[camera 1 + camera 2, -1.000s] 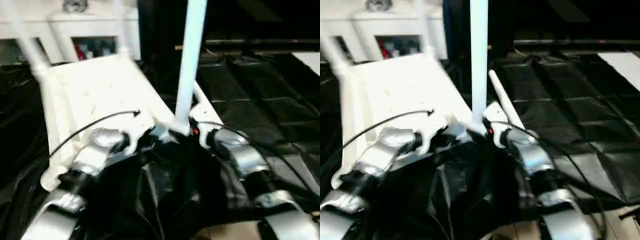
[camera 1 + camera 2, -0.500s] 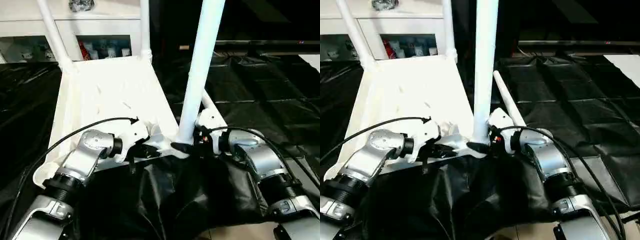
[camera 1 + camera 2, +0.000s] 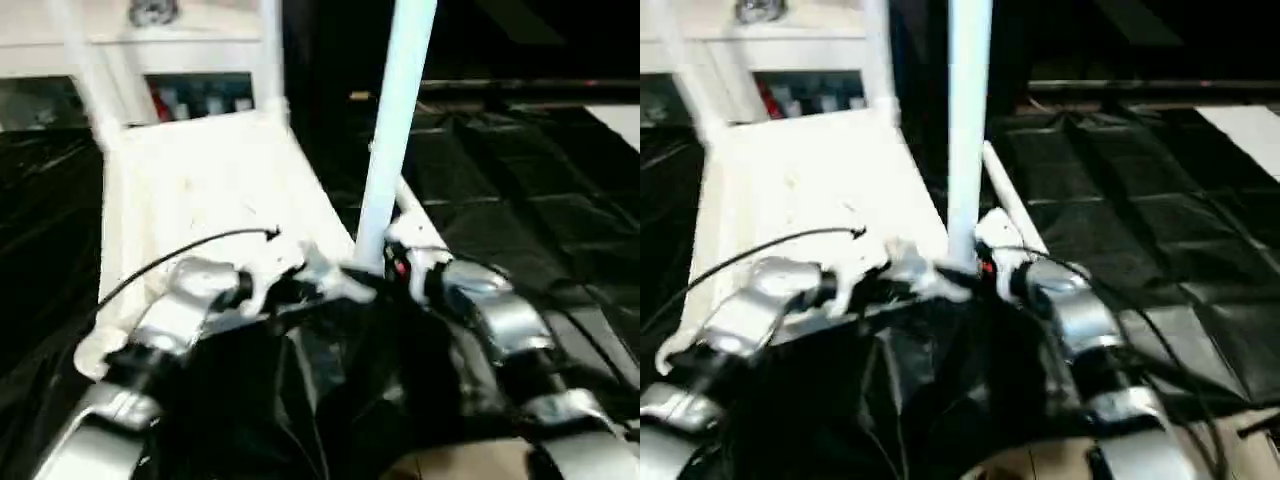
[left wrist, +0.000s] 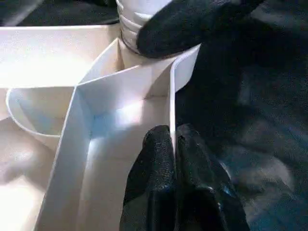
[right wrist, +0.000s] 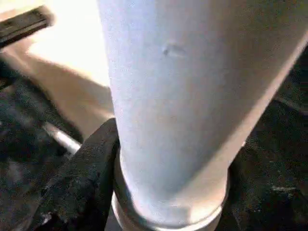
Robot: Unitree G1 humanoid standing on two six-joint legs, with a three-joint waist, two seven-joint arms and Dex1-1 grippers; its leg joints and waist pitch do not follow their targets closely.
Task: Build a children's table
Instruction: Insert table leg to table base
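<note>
Nearest the camera, the two silver forearms reach forward over crumpled black sheeting (image 3: 330, 400) that covers the floor. The left gripper (image 4: 173, 144) is clenched on the near rim wall of the tabletop (image 3: 200, 190) — in the left wrist view its two black fingers (image 4: 159, 178) press together with the thin white wall between them, beside a rib of the underside.

The right gripper (image 3: 975, 265) sits at the near right corner of the tabletop, its fingers either side of the base of the upright leg (image 3: 395, 130); the right wrist view shows one black finger (image 5: 89, 173) touching the foot of that leg just above its ringed end. The other finger shows on the right side of the leg's foot, but how firmly it grips I cannot tell.

The tabletop lies upside down on the sheeting, ribbed side up, stretching away from the robot. The upright leg rises from its near right corner socket. Just beside that corner, a loose leg (image 3: 1010, 205) lies on the sheeting. At the far corners two more legs (image 3: 270, 50) stand up — blurred. Behind them is a white cabinet (image 3: 190, 40) with coloured things on its shelf.
</note>
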